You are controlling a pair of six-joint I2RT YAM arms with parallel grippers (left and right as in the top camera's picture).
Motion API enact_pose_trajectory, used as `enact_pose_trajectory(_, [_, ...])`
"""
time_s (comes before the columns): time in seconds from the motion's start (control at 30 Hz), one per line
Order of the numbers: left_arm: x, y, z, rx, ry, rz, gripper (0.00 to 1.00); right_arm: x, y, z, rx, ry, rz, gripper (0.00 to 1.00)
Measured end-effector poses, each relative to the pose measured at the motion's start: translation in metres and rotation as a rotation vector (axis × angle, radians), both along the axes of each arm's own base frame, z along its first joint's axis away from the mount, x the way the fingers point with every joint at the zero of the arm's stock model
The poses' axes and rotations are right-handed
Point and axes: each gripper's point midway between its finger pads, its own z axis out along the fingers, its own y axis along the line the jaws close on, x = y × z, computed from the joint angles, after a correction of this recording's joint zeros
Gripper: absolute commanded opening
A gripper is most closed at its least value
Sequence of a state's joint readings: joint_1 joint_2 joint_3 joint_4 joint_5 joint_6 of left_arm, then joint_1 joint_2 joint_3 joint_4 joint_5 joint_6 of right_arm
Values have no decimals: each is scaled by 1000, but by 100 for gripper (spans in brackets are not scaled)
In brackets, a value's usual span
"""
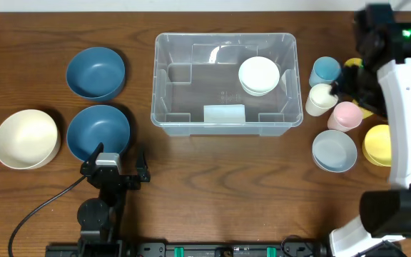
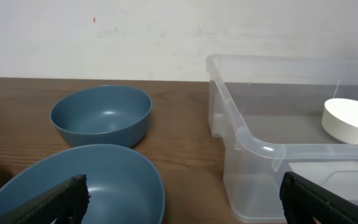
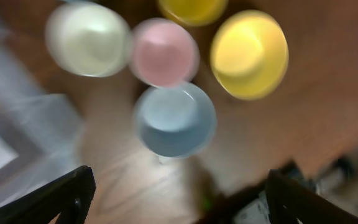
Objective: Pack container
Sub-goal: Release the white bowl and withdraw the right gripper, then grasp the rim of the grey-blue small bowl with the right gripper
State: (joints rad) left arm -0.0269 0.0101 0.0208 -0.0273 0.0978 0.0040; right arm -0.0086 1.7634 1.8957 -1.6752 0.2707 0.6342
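Desk [image 1: 212, 193]: dark brown wood with visible grain.

Task item: the large clear plastic rectangular container [image 1: 223, 127] stands at the middle of the desk, toward the far edge, long side across. It has a rounded rim, see-through walls and moulded ridges at the inner corners. A white rectangular label [image 1: 224, 114] sits at its near wall.

Contents: one white round bowl [image 1: 258, 75], smooth and matte, in the right part of the container. Whether it is single or stacked cannot be told.

Left of the container are two dark blue round bowls, one far [image 1: 95, 71] and one near [image 1: 98, 132], with a cream round bowl [image 1: 26, 138] further left.

Right of the container is a tight cluster: a light blue cup [image 1: 325, 70], a cream cup [image 1: 321, 98], a pink cup [image 1: 344, 116], a pale blue-grey shallow bowl [image 1: 334, 150] and a yellow bowl [image 1: 378, 145].

The left end effector [image 2: 184, 186] is at the near rim of the near blue bowl, released, fingers wide and grasping nothing.

The right end effector [image 3: 180, 177] hangs above the cup cluster in a blurred view, fingers spread and grasping nothing. The white right arm [image 1: 405, 107] covers part of the cluster from overhead.
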Motion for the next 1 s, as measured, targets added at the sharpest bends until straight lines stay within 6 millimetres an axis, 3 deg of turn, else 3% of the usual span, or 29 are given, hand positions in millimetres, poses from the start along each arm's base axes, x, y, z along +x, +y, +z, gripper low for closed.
enact_pose_trajectory(0.17, [0,0,0,0,0,0,98,-26,-14,-44,24,94,-80,88])
enact_pose_trajectory(0.47, [0,0,0,0,0,0,98,-58,-1,-64,66,-41,-103,84])
enact_pose_trajectory(0.57, [0,0,0,0,0,0,98,-70,2,-79,76,-84,-141,80])
enact_pose_trajectory(0.77, [0,0,0,0,0,0,98,-90,4,-133,89,-115,-231,79])
enact_pose_trajectory(0.93, [0,0,0,0,0,0,98,-91,5,-173,101,-156,-267,76])
enact_pose_trajectory(1.0, [0,0,0,0,0,0,98,-92,6,-183,105,-170,-272,70])
